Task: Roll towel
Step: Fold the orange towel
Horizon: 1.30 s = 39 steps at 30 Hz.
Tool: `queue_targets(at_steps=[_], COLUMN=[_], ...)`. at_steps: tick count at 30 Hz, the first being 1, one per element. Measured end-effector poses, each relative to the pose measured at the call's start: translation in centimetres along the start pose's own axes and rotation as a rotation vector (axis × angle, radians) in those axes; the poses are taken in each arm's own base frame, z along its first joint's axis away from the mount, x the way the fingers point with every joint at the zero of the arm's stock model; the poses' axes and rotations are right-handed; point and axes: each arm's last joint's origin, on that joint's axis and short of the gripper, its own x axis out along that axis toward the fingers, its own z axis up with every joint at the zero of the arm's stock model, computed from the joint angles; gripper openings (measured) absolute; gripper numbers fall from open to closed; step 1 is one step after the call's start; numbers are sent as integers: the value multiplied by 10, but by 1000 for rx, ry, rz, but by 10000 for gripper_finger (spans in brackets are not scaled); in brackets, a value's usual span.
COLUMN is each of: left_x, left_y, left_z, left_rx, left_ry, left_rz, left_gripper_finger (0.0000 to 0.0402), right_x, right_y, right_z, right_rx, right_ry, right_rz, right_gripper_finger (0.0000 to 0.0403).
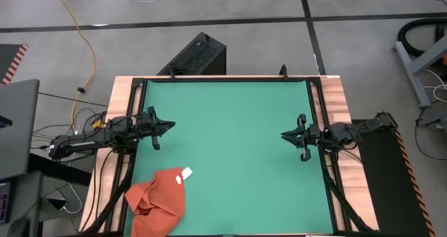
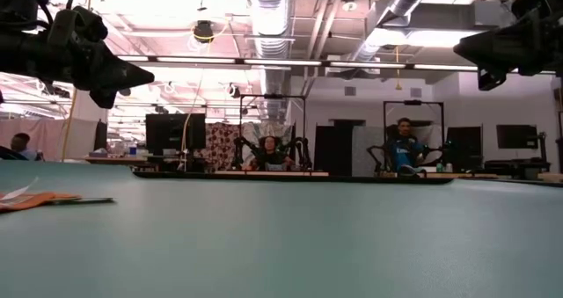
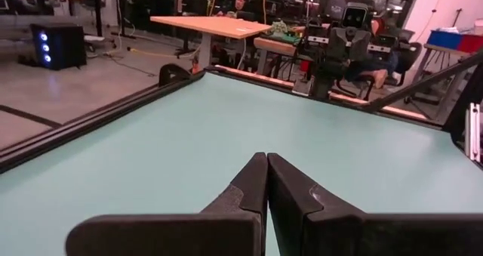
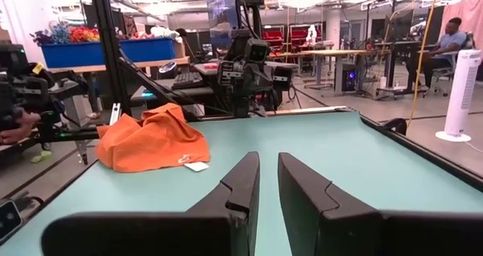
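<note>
Towel [image 1: 157, 200] lies crumpled at table corner, near left gripper [image 1: 166, 128]

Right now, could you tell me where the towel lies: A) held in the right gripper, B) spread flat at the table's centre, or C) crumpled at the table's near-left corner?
C: the towel lies bunched at the near-left corner of the table, with neither gripper touching it.

light: bright, even, from ceiling lamps [image 2: 264, 62] | shadows: soft, weak | glare: pale sheen on green table [image 3: 226, 128] | blur: near fingers [image 4: 241, 188] soft, far room a little hazy
</note>
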Motion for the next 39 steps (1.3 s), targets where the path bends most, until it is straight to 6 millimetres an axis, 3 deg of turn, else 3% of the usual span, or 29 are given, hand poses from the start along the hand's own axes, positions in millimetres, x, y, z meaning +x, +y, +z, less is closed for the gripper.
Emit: queue_targets(at_steps=[14,20,28,34,39], left_x=[0,-1,-14,-15,2], left_y=[0,-3,-20,-32,-46], left_z=[4,9,45,65,102], left_rx=[-51,-128,-181,41,160], left_ry=[-47,-85,-410,-502,-465], left_rz=[29,-65,-476,-511,-440], left_gripper_finger=[0,0,38,87,120], right_x=[0,0,0,0,0], right_y=[0,0,0,0,0], right_z=[1,1,1,1,1], right_rx=[0,0,0,0,15], right_ry=[-5,-6,-6,-6,-7], right_rz=[3,3,2,3,-1], right_gripper_finger=[75,75,75,75,75])
